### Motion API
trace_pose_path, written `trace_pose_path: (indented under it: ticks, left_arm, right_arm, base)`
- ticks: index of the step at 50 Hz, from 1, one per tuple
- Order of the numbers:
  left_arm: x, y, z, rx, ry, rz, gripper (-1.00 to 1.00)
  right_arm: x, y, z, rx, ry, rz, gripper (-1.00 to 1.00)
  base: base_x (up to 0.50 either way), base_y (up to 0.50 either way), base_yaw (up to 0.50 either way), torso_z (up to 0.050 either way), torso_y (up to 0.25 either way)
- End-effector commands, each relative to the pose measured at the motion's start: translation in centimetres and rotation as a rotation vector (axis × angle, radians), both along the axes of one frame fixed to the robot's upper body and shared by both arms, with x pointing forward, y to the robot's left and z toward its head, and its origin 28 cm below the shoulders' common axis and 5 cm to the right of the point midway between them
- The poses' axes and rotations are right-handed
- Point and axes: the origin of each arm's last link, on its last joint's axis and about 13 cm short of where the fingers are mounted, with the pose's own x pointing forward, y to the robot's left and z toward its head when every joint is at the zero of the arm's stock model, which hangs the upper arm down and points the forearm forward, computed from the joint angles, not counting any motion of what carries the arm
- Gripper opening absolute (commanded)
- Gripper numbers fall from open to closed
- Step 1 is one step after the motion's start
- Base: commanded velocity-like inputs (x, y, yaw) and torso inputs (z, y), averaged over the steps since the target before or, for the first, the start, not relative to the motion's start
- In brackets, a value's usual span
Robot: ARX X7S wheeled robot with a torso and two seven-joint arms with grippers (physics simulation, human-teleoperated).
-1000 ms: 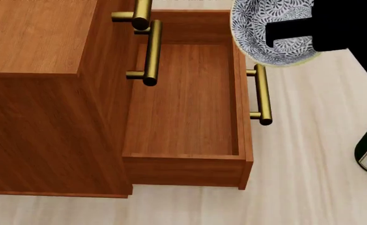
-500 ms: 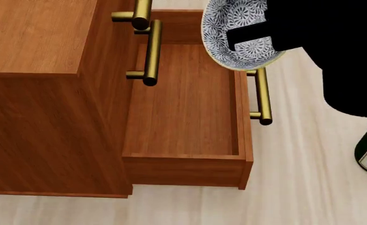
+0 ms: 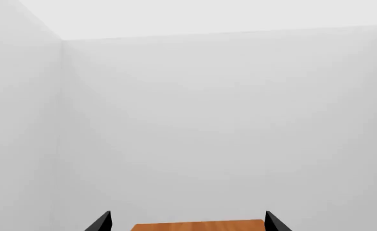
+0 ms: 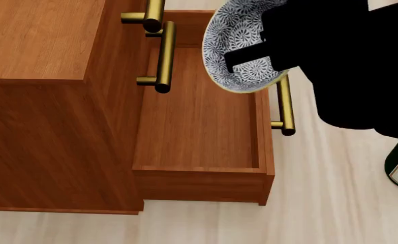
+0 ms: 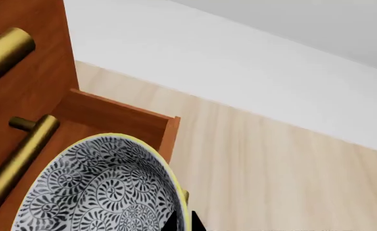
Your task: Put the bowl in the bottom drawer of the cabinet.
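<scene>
The right claw (image 4: 247, 53) is clamped on the rim of the bowl (image 4: 236, 46), carrying it tilted above the far end of the open bottom drawer (image 4: 199, 122), partly over the front panel by its brass handle (image 4: 283, 104). The left claw (image 3: 185, 224), fingertips apart and empty, is held back from the cabinet (image 4: 42, 91). Done well, the bowl should come level and inside the drawer walls, then go low before release.
</scene>
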Motion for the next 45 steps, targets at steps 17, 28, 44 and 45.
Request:
trace_pose_path:
  ticks: [17,28,44,45]
  left_arm:
    - [0.2,-0.1,0.0,0.002,-0.001,0.000,1.00]
    - [0.3,0.0,-0.2,0.000,0.003,0.003,1.00]
    - [0.2,0.1,-0.3,-0.004,0.003,0.006,1.00]
    - [0.1,0.1,-0.3,-0.003,0.004,0.007,1.00]
  right_arm:
    - [1.4,0.7,-1.9,-0.019,0.035,0.016,-1.00]
    - [1.8,1.1,-2.5,-0.024,0.048,0.024,-1.00]
    - [2.2,1.5,-3.6,-0.033,0.072,0.039,-1.00]
    - [2.3,1.6,-3.7,-0.034,0.076,0.043,-1.00]
  base:
    - [0.00,0.00,0.00,0.000,0.001]
    - [0.00,0.00,0.00,0.000,0.000]
    - [0.00,0.00,0.00,0.000,0.001]
    - [0.00,0.00,0.00,0.000,0.000]
